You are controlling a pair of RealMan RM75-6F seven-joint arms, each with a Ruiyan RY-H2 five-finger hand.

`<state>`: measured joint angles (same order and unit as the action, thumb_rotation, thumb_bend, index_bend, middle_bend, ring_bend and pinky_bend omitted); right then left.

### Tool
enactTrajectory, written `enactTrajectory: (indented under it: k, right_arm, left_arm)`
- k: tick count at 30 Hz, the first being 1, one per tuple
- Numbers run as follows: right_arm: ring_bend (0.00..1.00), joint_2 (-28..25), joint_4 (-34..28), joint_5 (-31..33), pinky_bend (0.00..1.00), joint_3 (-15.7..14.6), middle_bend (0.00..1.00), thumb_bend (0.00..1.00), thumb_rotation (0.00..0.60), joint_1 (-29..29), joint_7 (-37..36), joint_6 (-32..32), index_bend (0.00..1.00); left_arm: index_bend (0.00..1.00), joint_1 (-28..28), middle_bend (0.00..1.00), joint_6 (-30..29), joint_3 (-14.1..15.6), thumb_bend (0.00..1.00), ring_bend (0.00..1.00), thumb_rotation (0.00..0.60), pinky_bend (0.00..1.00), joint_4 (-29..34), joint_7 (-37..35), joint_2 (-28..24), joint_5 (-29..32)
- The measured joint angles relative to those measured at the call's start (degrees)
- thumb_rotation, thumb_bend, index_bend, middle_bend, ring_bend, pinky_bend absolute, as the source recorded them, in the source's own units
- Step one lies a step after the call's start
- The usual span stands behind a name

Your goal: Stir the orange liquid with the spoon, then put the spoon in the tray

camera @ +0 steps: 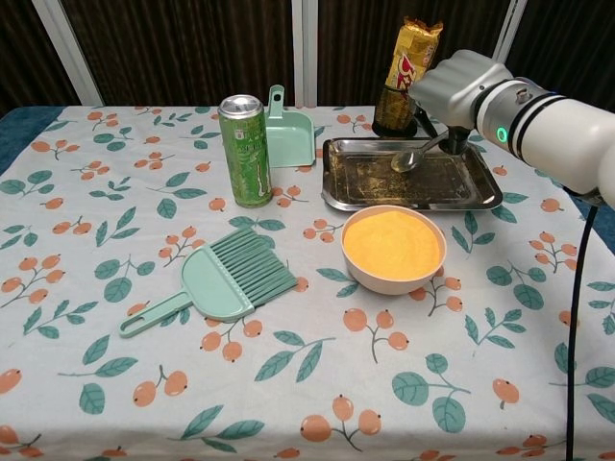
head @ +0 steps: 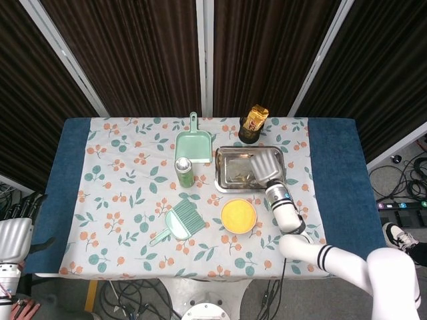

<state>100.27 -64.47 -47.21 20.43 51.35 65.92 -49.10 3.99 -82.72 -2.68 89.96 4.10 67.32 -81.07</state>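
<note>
Nearest the front edge of the table, toward the right, the bowl of orange liquid sits free, nothing in it, so stirring looks done, judging by the spoon already away from it. Just behind it, toward the back edge, the tray lies flat, and the spoon is over its middle, bowl end low near or on the tray floor, handle slanting up and right into the right hand. That hand is clamped on the handle end, held above the tray's back right corner. What's left: let go so the spoon lies in the tray. Left hand is off the table's left front corner, idle; its fingers are spread open.
</note>
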Motion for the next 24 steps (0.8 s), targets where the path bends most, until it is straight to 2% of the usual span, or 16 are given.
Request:
enactTrajectory:
  k: [5,8,12,16,18,22,24]
  right_arm:
    - [1.00,4.3,10.4,5.2,1.00,1.0,1.00,0.13,0.600,3.4,-3.9,3.5,0.56]
    - [1.00,6.1,14.0,9.2,1.00,1.3,1.00,0.07,0.600,5.1,-5.0,5.4,0.49]
    - [1.00,6.2,14.3,10.5,1.00,1.0,1.00,0.05,0.600,6.0,-7.2,5.8,0.45]
    - [0.99,3.4,9.6,8.6,0.98,0.5,0.98,0.08,0.600,4.7,-9.3,3.7,0.45]
    - [0.93,0.7,5.0,7.0,0.89,0.0,0.93,0.10,0.600,3.3,-11.0,2.0,0.46]
    - [0.67,-6.6,-6.6,3.0,0.61,-1.6,0.69,0.13,0.600,-1.1,-15.1,-1.8,0.48]
    - [0.54,-11.7,-13.6,0.1,0.50,-3.0,0.57,0.15,0.600,-4.5,-18.1,-4.4,0.46]
  left_arm:
    - [0.16,-0.2,0.16,-0.1,0.2,0.00,0.12,0.600,0.18,0.3,0.2,0.0,0.1]
    - [0.16,-0.2,0.16,0.0,0.2,0.00,0.12,0.600,0.18,0.3,0.2,0.0,0.1]
    - [0.16,-0.1,0.16,0.1,0.1,0.00,0.12,0.600,0.18,0.2,0.1,-0.1,0.2]
    - [0.16,0.0,0.16,0.2,0.0,0.00,0.12,0.600,0.18,-0.2,-0.2,0.0,0.3]
    - [0.16,0.2,0.16,0.4,0.0,0.00,0.12,0.600,0.18,-0.4,-0.4,0.2,0.3]
    - [0.16,0.8,0.16,0.9,-0.3,0.00,0.12,0.600,0.18,-1.0,-0.7,0.6,0.1]
    - [0.16,1.1,0.16,1.2,-0.4,0.00,0.12,0.600,0.18,-1.3,-0.8,0.8,-0.1]
